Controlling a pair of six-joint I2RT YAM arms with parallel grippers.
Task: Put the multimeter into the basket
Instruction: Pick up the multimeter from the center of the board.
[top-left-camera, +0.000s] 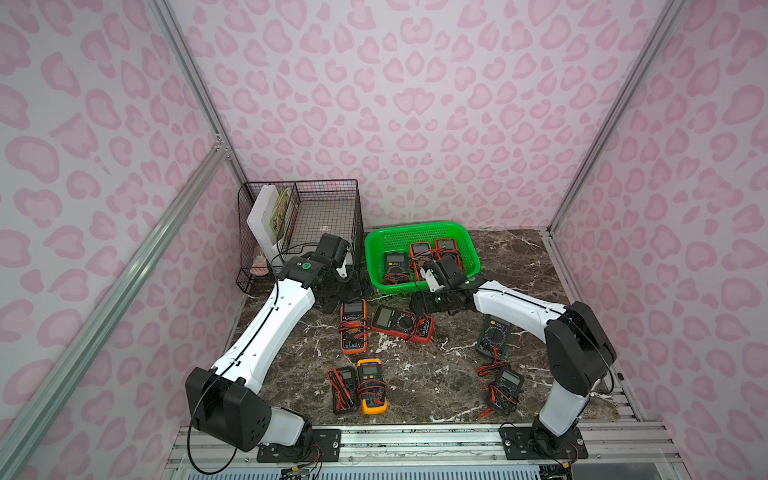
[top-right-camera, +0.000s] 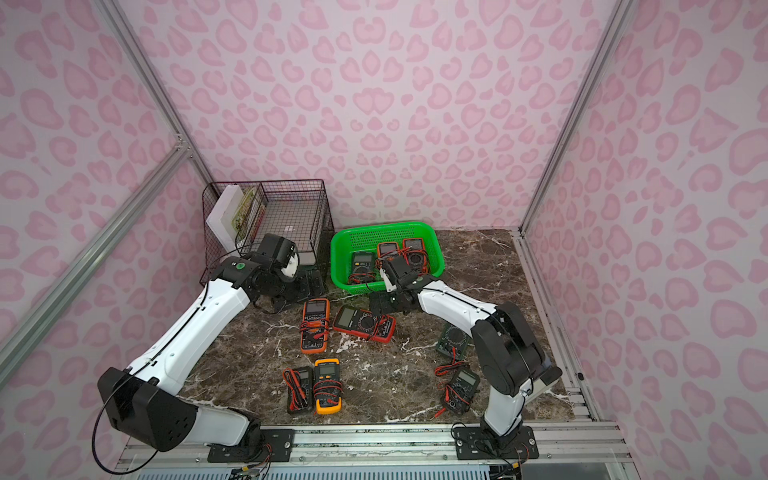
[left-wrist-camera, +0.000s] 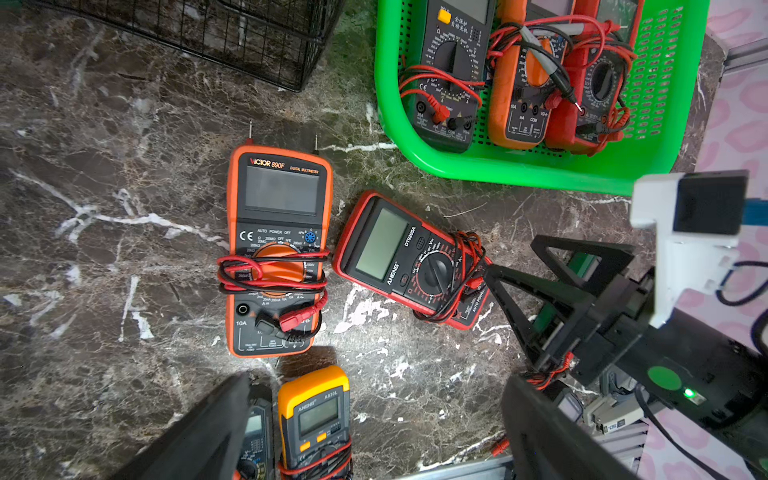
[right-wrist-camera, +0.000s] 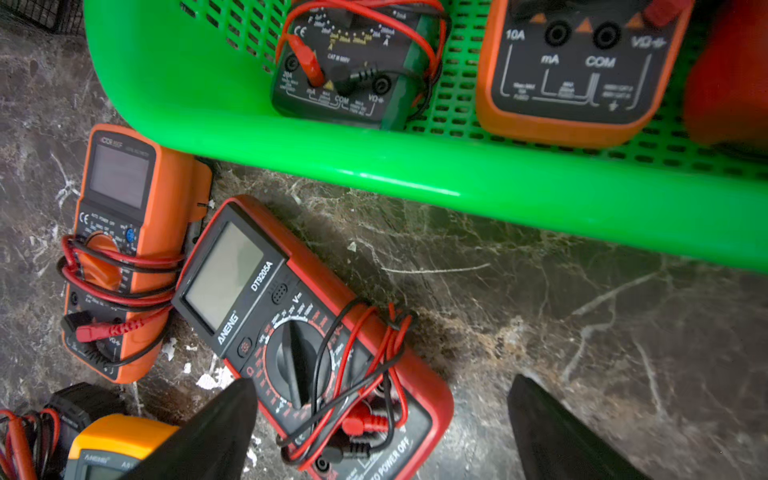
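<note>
Right wrist view, right tool angled down, jaws spread, near basket

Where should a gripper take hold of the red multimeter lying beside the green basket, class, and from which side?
Probably from above, pinching the red multimeter across its long side edges beside the screen. It lies flat, face up, and its leads are wound round the dial end, cluttering that part.

Bright even light; glare on basket rim.
</note>
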